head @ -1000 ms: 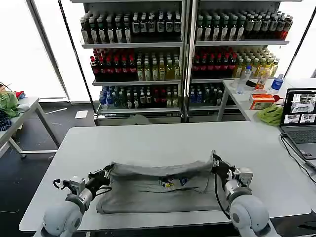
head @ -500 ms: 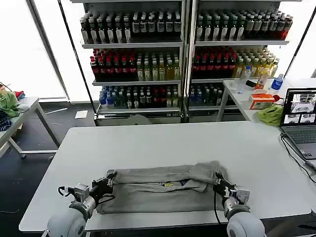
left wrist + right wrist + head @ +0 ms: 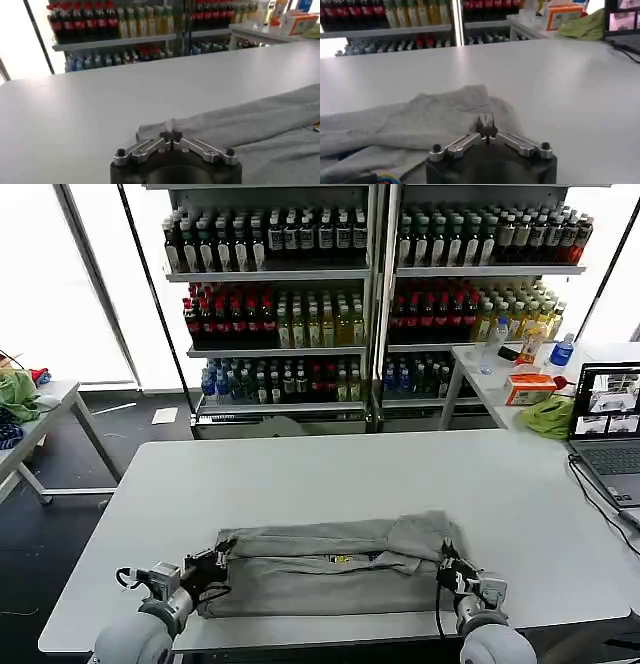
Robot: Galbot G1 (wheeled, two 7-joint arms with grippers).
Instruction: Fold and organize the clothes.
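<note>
At the surface's [image 3: 330, 469] near edge, the left gripper [image 3: 213, 565] pinches the T-shirt [image 3: 330, 569] fold's left corner and the right gripper [image 3: 447, 566] its right; both are down and should now let go, keeping the folded edge straight.

Your left tool [image 3: 171, 135] sits low over the white counter [image 3: 100, 105], its fingertips pinched together on a corner of the grey T-shirt [image 3: 250, 125]. The shirt lies flat, spreading away to the right. Far behind, shelves [image 3: 110, 40] carry rows of bottles [image 3: 100, 22].
</note>
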